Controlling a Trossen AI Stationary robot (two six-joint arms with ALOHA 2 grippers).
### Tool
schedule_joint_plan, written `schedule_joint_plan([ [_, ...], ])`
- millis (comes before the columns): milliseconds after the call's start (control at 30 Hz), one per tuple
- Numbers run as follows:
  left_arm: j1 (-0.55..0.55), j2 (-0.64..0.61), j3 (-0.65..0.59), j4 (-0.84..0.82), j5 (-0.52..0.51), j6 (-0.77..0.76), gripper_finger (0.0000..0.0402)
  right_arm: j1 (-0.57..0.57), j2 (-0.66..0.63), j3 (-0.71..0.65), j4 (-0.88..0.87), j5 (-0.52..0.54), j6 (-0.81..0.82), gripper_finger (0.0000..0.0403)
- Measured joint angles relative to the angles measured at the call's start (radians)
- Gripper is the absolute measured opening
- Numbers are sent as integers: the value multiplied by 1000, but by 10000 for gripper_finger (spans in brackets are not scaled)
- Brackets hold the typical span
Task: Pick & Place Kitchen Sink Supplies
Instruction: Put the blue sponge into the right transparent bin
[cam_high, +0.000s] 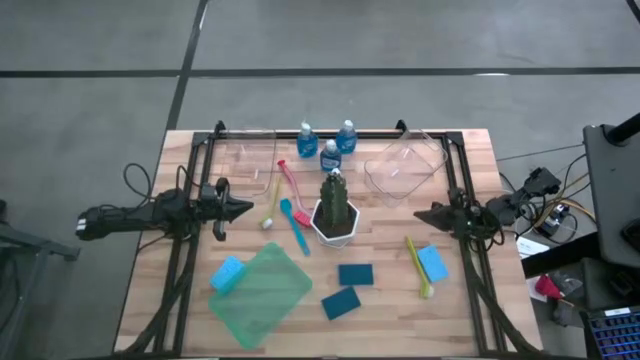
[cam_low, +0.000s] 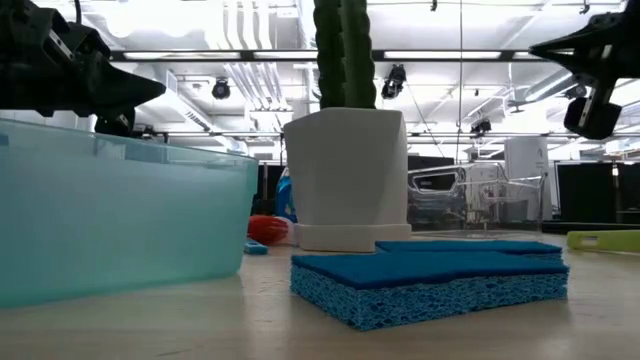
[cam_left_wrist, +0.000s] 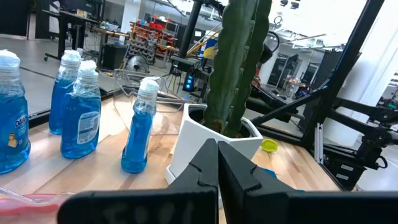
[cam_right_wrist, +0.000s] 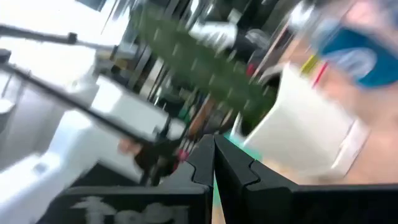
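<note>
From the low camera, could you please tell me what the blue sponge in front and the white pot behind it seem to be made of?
The blue sponge looks like porous cellulose foam: its cut side is pitted and rough, under a smoother, darker top layer. The white pot looks like matte ceramic or plastic: smooth, opaque walls with no gloss; which one cannot be told.

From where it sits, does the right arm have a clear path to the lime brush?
Probably yes. The lime brush lies on open wood just in front of the shut right gripper, beside a light-blue sponge; nothing stands between them.
</note>
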Motion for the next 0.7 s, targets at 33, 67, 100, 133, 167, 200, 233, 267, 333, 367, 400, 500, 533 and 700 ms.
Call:
schedule_joint_plan([
  [33, 0, 0, 0, 0, 0, 0, 0, -1, 0, 3, -7, 7, -7, 9],
  [67, 0, 0, 0, 0, 0, 0, 0, 0, 0, 4, -7, 7, -12, 9],
  [100, 0, 0, 0, 0, 0, 0, 0, 1, 3, 3, -2, 11, -10, 9],
  [133, 0, 0, 0, 0, 0, 0, 0, 1, 8, 3, 7, 18, 5, 9],
  [167, 0, 0, 0, 0, 0, 0, 0, 1, 15, 3, 11, 29, 34, 9],
  [200, 0, 0, 0, 0, 0, 0, 0, 0, 26, 3, 13, 34, 64, 9],
  [233, 0, 0, 0, 0, 0, 0, 0, 0, 42, 4, 13, 34, 97, 10],
  [267, 0, 0, 0, 0, 0, 0, 0, 1, 67, 6, 12, 34, 130, 12],
  [333, 0, 0, 0, 0, 0, 0, 0, 1, 124, 22, 2, 34, 204, 19],
  [367, 0, 0, 0, 0, 0, 0, 0, 1, 160, 34, -10, 31, 258, 23],
  [400, 0, 0, 0, 0, 0, 0, 0, 1, 198, 50, -26, 16, 310, 29],
  [500, 0, 0, 0, 0, 0, 0, 0, 1, 326, 126, -105, -71, 431, 51],
  [533, 0, 0, 0, 0, 0, 0, 0, 1, 370, 162, -137, -95, 462, 60],
  [700, 0, 0, 0, 0, 0, 0, 0, 1, 575, 363, -256, -178, 464, 112],
])
